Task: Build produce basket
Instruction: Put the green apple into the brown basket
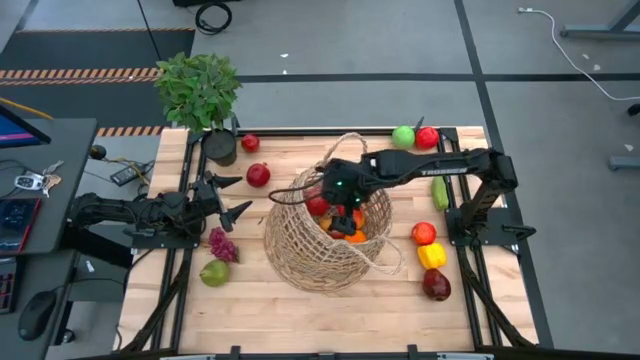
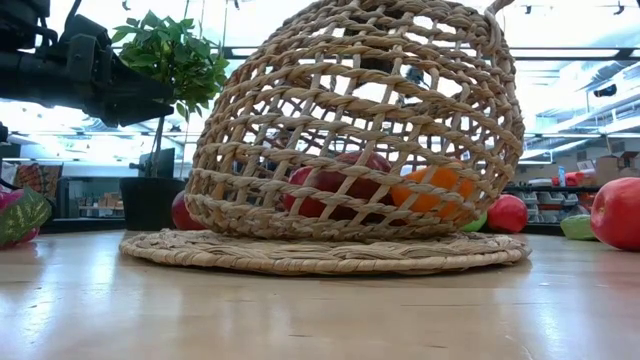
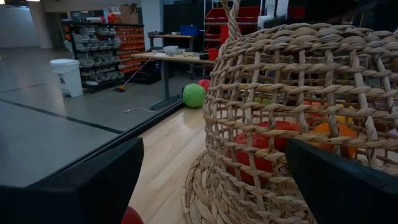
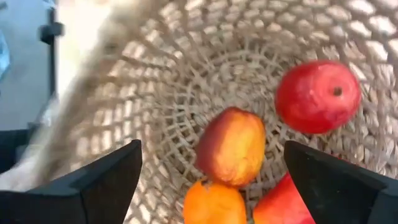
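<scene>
Snagging is the main risk: the right hand (image 1: 343, 215) hangs spread wide and empty inside the basket (image 1: 300, 250) at table centre, over the produce (image 4: 233, 146) already in it, so lifting out carelessly could catch the weave and tip it. The left hand (image 1: 232, 195), also spread, waits left of the basket. Some writing on the right arm is legible.

The basket (image 2: 355, 130) weave partly hides the produce inside it. In the right wrist view, an orange fruit (image 4: 214, 204) and a red fruit (image 4: 281, 202) are cut off by the frame edge.
</scene>
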